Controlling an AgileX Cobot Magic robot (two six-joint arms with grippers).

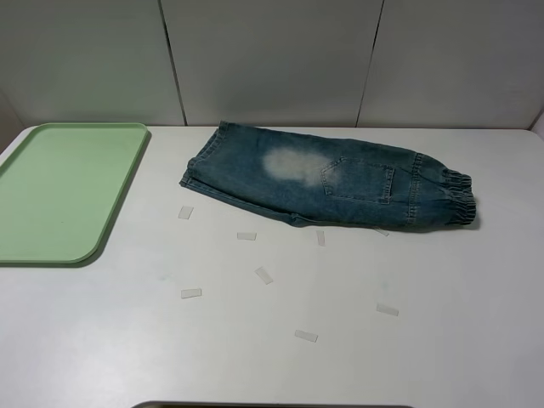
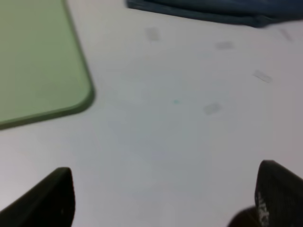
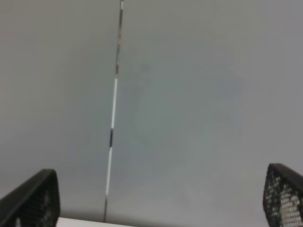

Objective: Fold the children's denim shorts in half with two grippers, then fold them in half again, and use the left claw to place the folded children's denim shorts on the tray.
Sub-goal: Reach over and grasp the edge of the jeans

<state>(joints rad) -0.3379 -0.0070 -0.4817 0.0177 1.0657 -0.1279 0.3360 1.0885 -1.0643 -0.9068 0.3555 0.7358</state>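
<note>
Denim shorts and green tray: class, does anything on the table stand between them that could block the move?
Nothing visible blocks it. Between the denim shorts and the tray lies only bare white table. A few small flat tape strips lie on it, nearer the camera, the closest just off the shorts' hem.

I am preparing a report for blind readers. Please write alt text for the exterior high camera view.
Small blue-green denim children's shorts lie flat on a white table, gathered waistband to the right, apart from a flat pale green rectangular plastic tray at the left. Small pale tape strips dot the table in front of them; no robot arm is visible.
</note>
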